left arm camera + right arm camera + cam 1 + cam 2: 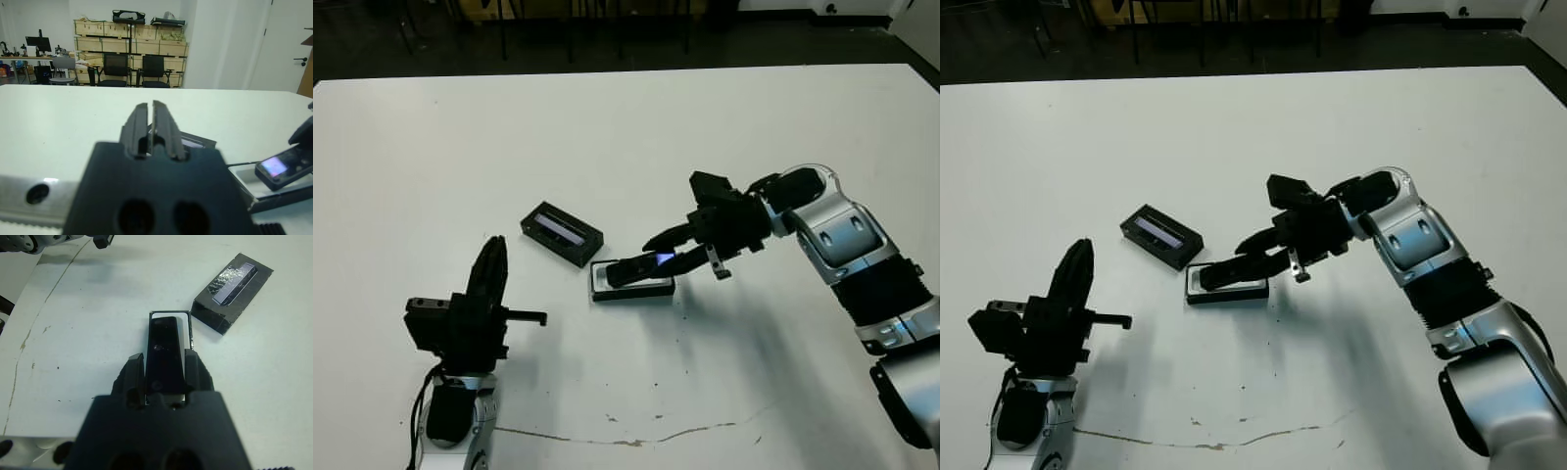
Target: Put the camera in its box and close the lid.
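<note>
The camera [164, 352] runs lengthwise along the box [632, 285], its long axis in line with the right gripper's [165, 369] fingers, its far end reaching over the tray and a small bluish-white patch glowing at the gripped end. It sits tilted, gripped end raised; whether its far end touches the white lining is hard to make out. Most of the box is hidden beneath it. The right jaws are clenched on the camera's two long sides. The lid [562, 233] lies just beside the box, window strip up, angled across the table [626, 127]. The left gripper [152, 128] stands well apart, fingers pressed together, holding nothing.
</note>
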Tool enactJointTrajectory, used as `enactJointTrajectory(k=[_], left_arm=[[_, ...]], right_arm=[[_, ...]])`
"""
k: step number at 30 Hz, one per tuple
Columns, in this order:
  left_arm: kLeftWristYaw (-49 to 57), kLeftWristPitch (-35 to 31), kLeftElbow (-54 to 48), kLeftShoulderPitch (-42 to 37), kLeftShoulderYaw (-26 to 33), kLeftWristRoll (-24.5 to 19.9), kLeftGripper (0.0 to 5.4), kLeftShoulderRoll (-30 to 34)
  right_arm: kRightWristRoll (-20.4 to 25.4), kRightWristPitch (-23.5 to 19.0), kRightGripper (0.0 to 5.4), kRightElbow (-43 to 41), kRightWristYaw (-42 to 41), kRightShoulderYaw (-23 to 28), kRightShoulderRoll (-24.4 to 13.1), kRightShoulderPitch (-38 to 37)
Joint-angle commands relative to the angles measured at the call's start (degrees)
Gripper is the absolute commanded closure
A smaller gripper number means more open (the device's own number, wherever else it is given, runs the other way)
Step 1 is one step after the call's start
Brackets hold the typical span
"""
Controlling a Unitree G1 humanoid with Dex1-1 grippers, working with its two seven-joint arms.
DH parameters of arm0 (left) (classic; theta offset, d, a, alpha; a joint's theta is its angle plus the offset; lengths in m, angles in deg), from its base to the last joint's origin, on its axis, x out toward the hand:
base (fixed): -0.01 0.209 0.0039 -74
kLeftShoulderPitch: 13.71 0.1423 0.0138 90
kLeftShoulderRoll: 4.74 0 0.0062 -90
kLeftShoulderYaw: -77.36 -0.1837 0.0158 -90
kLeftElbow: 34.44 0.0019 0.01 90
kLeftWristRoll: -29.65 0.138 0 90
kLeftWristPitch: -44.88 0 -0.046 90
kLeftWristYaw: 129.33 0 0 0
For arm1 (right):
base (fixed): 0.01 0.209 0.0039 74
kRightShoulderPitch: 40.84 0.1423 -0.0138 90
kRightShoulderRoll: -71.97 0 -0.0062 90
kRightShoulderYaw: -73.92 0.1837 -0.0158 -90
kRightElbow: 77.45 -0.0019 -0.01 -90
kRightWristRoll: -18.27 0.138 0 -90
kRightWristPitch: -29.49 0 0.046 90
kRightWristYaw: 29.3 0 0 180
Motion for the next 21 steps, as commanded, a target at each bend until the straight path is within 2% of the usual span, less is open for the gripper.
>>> enactJointTrajectory(k=[1,21], left_arm=[[-0.35,-0.37,0.9,3.6,-0.04,-0.72,5.4,0.04],[0.38,-1.42,0.1,3.9,-0.5,0.15,5.4,0.07]], right_arm=[[-0.44,0.95,4.75,0.99,0.04,-0.23,0.35,-1.24],[-0.12,0.93,4.75,0.08,1.07,0.7,0.27,-1.4]])
